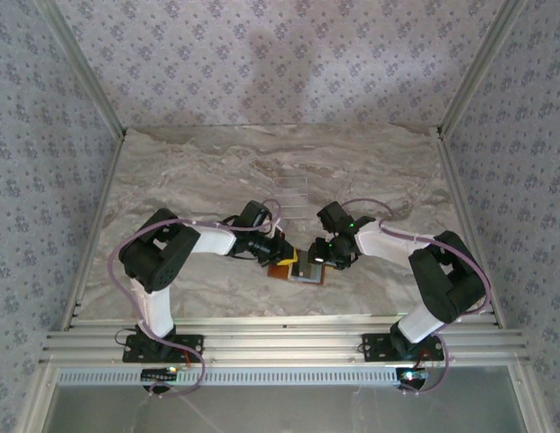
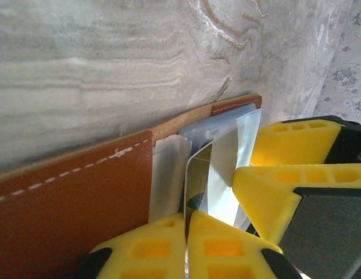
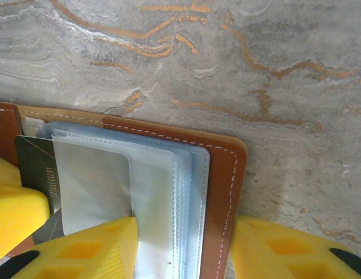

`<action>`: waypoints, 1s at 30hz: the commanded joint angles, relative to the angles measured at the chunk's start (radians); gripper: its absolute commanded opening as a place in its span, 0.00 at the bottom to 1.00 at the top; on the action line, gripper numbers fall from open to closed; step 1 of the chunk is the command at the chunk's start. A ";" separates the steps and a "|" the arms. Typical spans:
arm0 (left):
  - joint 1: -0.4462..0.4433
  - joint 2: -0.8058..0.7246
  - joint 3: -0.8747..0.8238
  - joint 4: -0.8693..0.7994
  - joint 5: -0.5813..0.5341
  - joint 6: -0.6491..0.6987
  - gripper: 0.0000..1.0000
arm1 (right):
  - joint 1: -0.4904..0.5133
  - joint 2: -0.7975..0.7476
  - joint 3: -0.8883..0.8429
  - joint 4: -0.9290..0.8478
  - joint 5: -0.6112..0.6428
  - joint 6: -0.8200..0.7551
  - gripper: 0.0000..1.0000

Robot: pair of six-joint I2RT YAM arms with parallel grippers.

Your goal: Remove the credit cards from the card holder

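Clamped on dark card edge with left claw; straddling card holder, flat on counter, with right claw apart. Could drag whole holder along if unpinned, or lose thin card mid-pull.

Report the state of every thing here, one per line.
Card holder: open, lying on table.
Dark card: partly out of sleeve.
Left hand: shut on dark card.
Right hand: open, astride holder's edge.
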 commanded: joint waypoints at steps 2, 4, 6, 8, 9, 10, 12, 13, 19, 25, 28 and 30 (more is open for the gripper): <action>0.000 -0.012 -0.013 0.005 0.008 0.015 0.04 | 0.023 0.032 -0.010 -0.001 0.021 -0.006 0.48; 0.002 -0.027 -0.012 -0.015 -0.002 0.027 0.03 | 0.023 0.028 -0.010 -0.017 0.041 -0.012 0.47; 0.003 -0.040 -0.009 -0.044 -0.012 0.041 0.03 | 0.021 0.028 -0.015 -0.022 0.050 -0.017 0.47; 0.006 -0.048 -0.007 -0.066 -0.018 0.053 0.03 | 0.019 0.032 -0.019 -0.019 0.048 -0.018 0.46; 0.006 -0.054 -0.005 -0.077 -0.023 0.057 0.03 | 0.017 0.033 -0.020 -0.018 0.047 -0.018 0.45; 0.008 -0.058 -0.004 -0.087 -0.027 0.061 0.02 | 0.019 0.032 -0.020 -0.015 0.047 -0.017 0.45; 0.010 -0.069 -0.003 -0.112 -0.039 0.074 0.02 | 0.018 0.027 -0.022 -0.014 0.048 -0.014 0.44; 0.013 -0.077 -0.003 -0.124 -0.043 0.082 0.02 | 0.019 0.025 -0.023 -0.015 0.050 -0.014 0.44; 0.033 -0.125 0.009 -0.231 -0.076 0.144 0.02 | 0.016 0.021 -0.022 -0.018 0.050 -0.015 0.43; 0.043 -0.174 0.060 -0.371 -0.095 0.264 0.02 | 0.018 0.005 -0.016 -0.017 0.044 -0.011 0.43; 0.044 -0.184 0.119 -0.471 -0.112 0.347 0.01 | 0.016 -0.013 -0.009 -0.020 0.044 -0.014 0.43; 0.045 -0.189 0.172 -0.556 -0.136 0.410 0.01 | 0.015 -0.034 -0.003 -0.024 0.046 -0.017 0.44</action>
